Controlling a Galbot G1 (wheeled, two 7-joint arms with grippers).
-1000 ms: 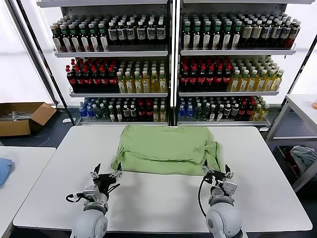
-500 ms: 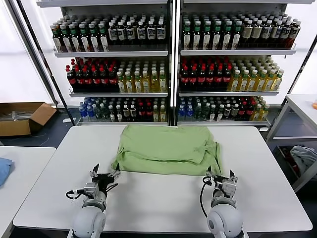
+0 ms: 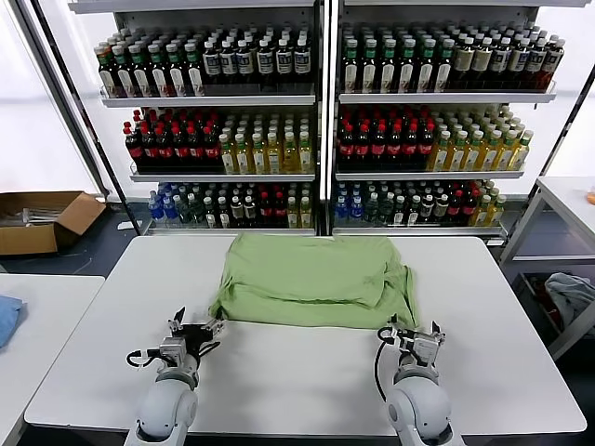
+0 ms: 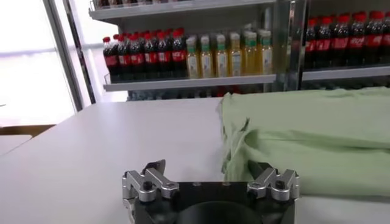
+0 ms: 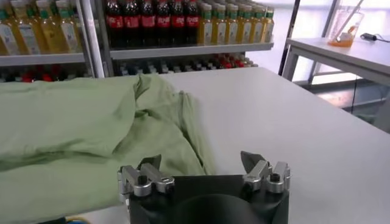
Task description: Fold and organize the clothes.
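A light green shirt (image 3: 311,281) lies partly folded on the far half of the white table (image 3: 307,372), plain side up. It also fills the right side of the left wrist view (image 4: 311,143) and the left side of the right wrist view (image 5: 73,131). My left gripper (image 3: 194,332) stands open just off the shirt's near left corner, nothing between its fingers. My right gripper (image 3: 410,334) stands open by the near right corner, at the hem's edge, also holding nothing. In each wrist view the jaws are spread wide, left gripper (image 4: 210,172) and right gripper (image 5: 200,163).
Shelves of bottles (image 3: 316,130) stand behind the table. A cardboard box (image 3: 42,221) sits on the floor at the far left. A second table (image 3: 37,316) with a blue cloth is on the left, another table (image 3: 562,200) on the right.
Both grippers have come down lower toward the table, still by the shirt's front hem. The shirt lies as before.
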